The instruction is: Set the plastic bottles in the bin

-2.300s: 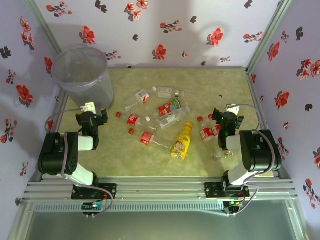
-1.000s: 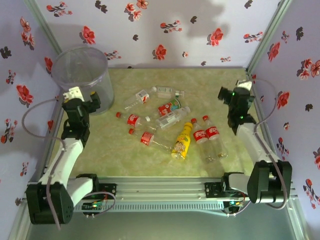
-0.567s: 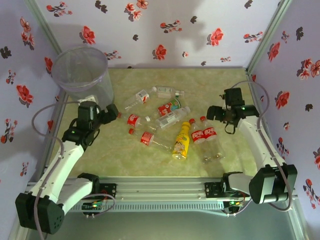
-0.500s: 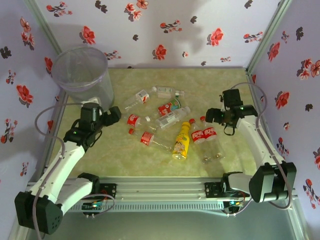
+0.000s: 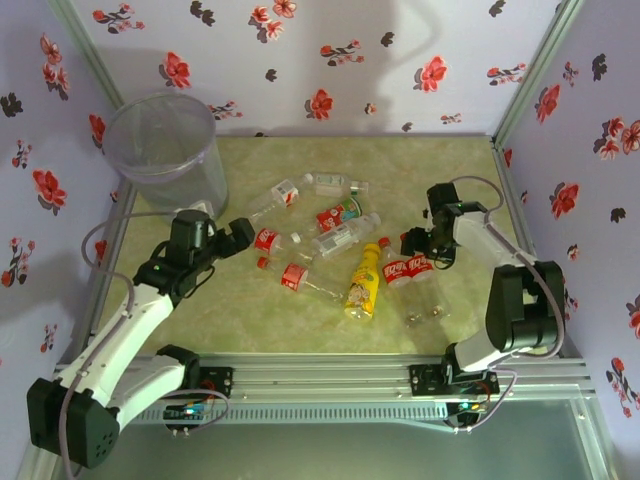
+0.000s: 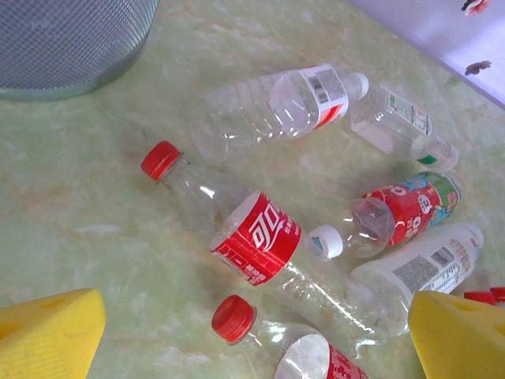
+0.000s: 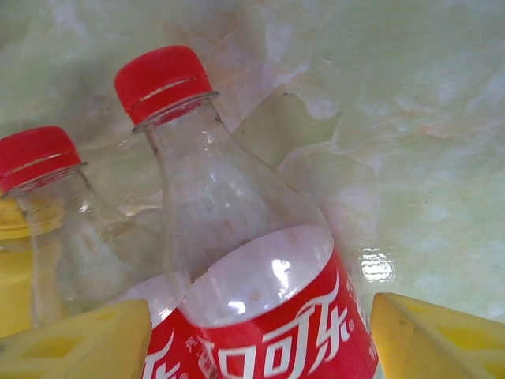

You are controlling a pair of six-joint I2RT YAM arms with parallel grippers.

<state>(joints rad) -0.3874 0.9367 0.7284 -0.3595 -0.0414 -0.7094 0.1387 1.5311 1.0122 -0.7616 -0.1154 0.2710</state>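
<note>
left gripper (image 5: 236, 232): hanging wide open and released, nothing in it. I'm seeing it hovering between the bin and the left end of the bottle pile.
left pads (image 6: 49, 335): showing up as 2 yellow wedges in the bottom corners of the left wrist view, well apart.
red-label bottle (image 6: 254, 238): lying on its side under the left gripper, red cap pointing toward the bin. As far as I'm seeing, it's touching neither pad.
right gripper (image 5: 414, 244): sitting low over the necks of 2 red-capped bottles at the right end of the pile.
right pads (image 7: 432, 335): flanking the nearer bottle (image 7: 260, 308) on both sides, really close in. Honestly, I can't tell whether they're squeezing it or only bracketing it.
neighbour bottle (image 7: 39, 170): lying right beside that one, with its cap pointing the same way.
yellow bottle (image 5: 362, 282): lying just left of that pair.
pale-label bottles (image 5: 335, 184): lying scattered toward the far side of the pile.
bin (image 5: 190, 180): standing upright in the far left corner. Every bottle I'm seeing is lying on the table (image 5: 460, 180), outside it.
</note>
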